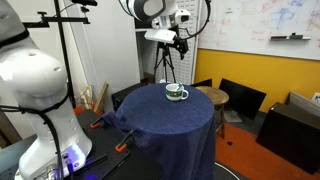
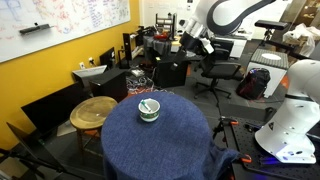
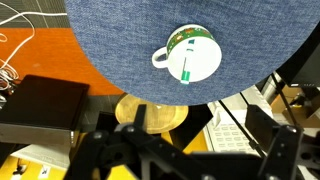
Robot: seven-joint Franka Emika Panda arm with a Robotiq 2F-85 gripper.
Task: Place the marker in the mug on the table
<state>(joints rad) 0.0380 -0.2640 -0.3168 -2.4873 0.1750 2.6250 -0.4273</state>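
Wrist view, left to right: the blue-draped table [image 3: 110,50] carries the mug [image 3: 205,40], its handle pointing left, and the marker [image 3: 185,68] lies inside the cup. My tool [image 3: 190,150] hangs well above them, jaws spread wide, gripping nothing.

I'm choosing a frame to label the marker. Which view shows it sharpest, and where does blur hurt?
Wrist view: the mug and the marker inside it are sharp and evenly lit, but the tool below is a dark, soft silhouette. In both exterior views the mug is tiny and the marker barely resolves.
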